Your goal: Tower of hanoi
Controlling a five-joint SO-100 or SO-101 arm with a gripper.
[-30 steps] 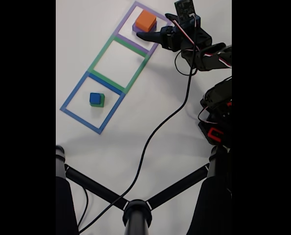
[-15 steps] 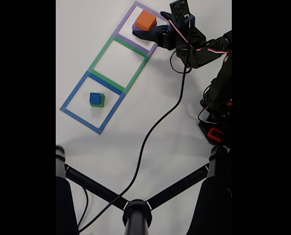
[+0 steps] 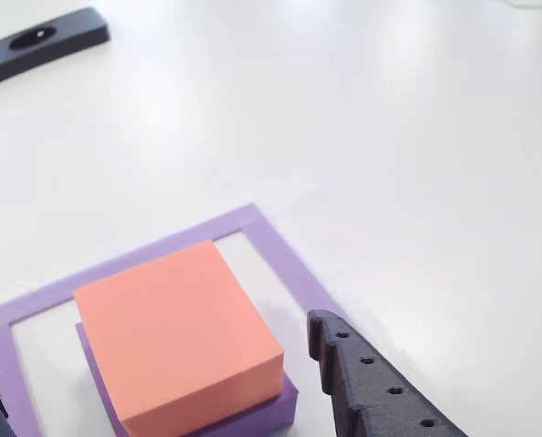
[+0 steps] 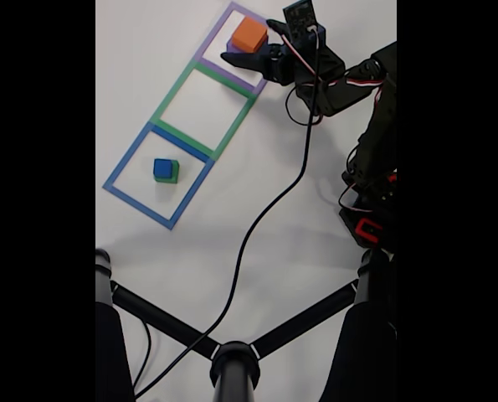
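The claw [image 4: 250, 42] sat at the far end of the white table [image 4: 299, 251], its two dark fingers spread apart, one on each side of the stacked cubes in the fixed view. It gripped nothing. In the other view, one toothed black finger [image 3: 380, 387] rose just right of the stack, apart from it, and a sliver of the second finger showed at the lower left edge.

Four matte cubes made up the tower of hanoi, standing as two stacks of two. Between the fingers, the orange cube [image 3: 175, 332] rested on the wider purple cube [image 3: 271, 408], whose edge peeked out beneath it. Their sides ran roughly square to the purple square outline [image 3: 271, 255] around them, slightly turned, and the stack stood upright.

Three flat square outlines lay in one diagonal row: purple farthest, then the green square outline [image 4: 203, 100], then the blue square outline [image 4: 158, 174] nearest and to the left. Inside the blue one, well apart from the claw, the small dark blue cube [image 4: 162, 168] sat on the green cube [image 4: 171, 176].

One black strip with round holes [image 3: 35, 45] lay at the far left in the other view.
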